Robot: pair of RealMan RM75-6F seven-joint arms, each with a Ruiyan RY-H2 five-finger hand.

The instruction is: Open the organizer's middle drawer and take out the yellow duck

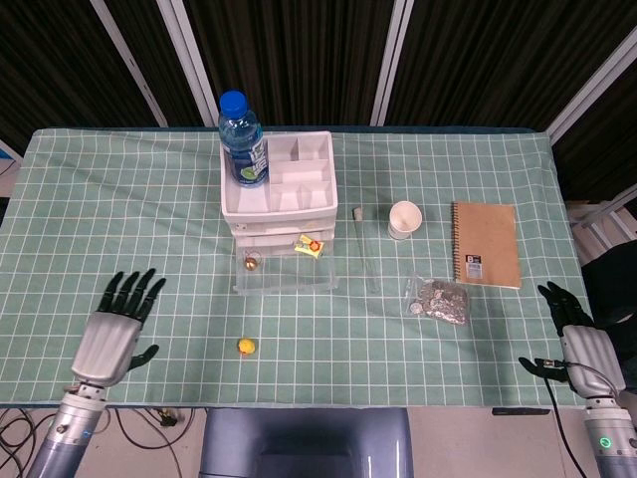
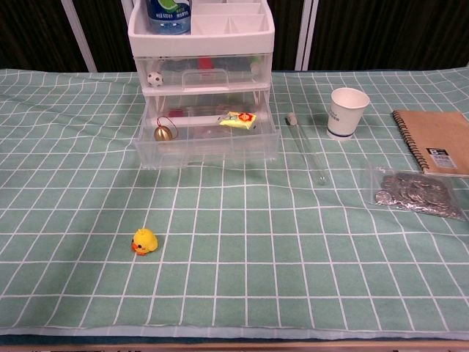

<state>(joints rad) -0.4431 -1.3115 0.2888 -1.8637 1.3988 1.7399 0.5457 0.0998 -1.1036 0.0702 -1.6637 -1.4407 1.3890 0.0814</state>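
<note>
Grey metal left hand point(image 1: 114, 334) — fingers spread, nothing held; right hand point(image 1: 579, 349) also empty.
The yellow duck point(image 2: 144, 240) was set on the tablecloth point(image 2: 242, 220), well apart from the opened middle drawer point(image 2: 209, 136); retreat judged best kept high and wide — ample room was left.

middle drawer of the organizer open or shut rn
Open: the middle drawer juts out past the organizer front, and the yellow duck lies outside on the tablecloth.
</note>
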